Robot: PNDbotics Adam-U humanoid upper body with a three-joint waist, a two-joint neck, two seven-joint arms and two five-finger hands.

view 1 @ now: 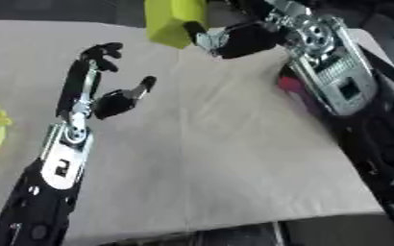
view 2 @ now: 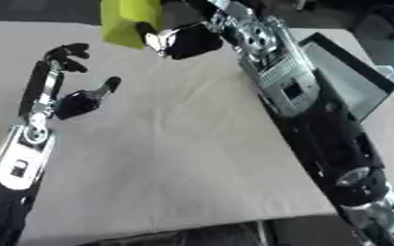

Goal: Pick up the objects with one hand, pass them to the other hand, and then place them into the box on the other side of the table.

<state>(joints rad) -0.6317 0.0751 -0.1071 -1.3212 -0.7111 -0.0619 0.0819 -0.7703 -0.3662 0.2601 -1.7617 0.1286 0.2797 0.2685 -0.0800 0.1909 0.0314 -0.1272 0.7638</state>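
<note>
Left eye view: right hand is gripping the yellow-green block at the far edge, fingers wrapped on its right side, block lifted off the table. Left hand is waiting open, fingers spread, well apart from the block.

Right eye view: grey box is sitting far right, behind the right arm. Risk: block is being held by one side only, so it could be twisting out as the right hand is carrying it to the box.

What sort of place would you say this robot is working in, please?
Probably a lab or test bench: a plain beige cloth-covered table, two black-and-silver robot hands, the right hand holding a yellow-green block, the left hand open beside it.
</note>
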